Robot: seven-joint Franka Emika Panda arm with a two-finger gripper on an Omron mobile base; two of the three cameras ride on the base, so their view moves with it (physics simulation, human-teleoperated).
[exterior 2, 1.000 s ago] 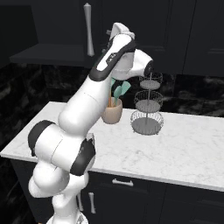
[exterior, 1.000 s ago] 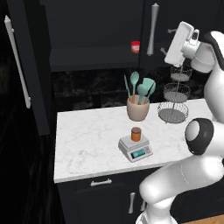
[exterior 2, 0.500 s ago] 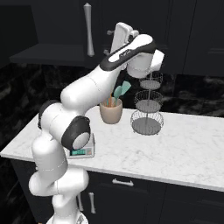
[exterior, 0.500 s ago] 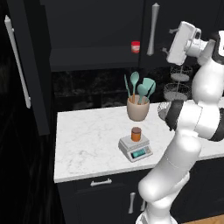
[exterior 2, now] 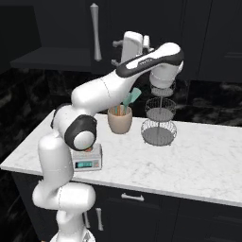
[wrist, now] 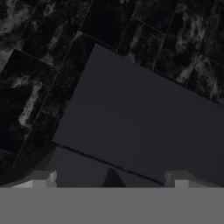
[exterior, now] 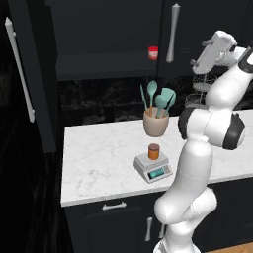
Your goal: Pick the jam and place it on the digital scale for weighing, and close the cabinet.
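White marble counter [exterior: 99, 163] runs across a dark kitchen, and the digital scale [exterior: 153, 167] near its front edge is your landmark. On its top plate stands the jam [exterior: 153, 151], upright, its dark lid up, so the weighing half of the job looks done.

Just behind the digital scale sits the utensil crock [exterior: 156, 123], with teal tools in it; to its right, farther along the counter, stands a tiered wire basket stand [exterior 2: 159, 116].

Above and behind the digital scale, the cabinet [exterior: 108, 39] is not yet shut: its left door [exterior: 30, 74] swings out toward you, its long silver handle [exterior: 20, 69] catching the light. On the open shelf sits a small red-lidded jar [exterior: 153, 53].

High to the right of the digital scale, the gripper [exterior: 199, 62] hangs by the cabinet's closed right door. In the hand view its fingertips [wrist: 40, 179] stand apart, with nothing between them.

That open door should handle as a stiff, hinged panel, light to swing but unforgiving of a crooked push. By my reading, you meet it best on the flat face near the handle edge, far from the hinge. The handle itself looks smooth and likely slippery to pinch.
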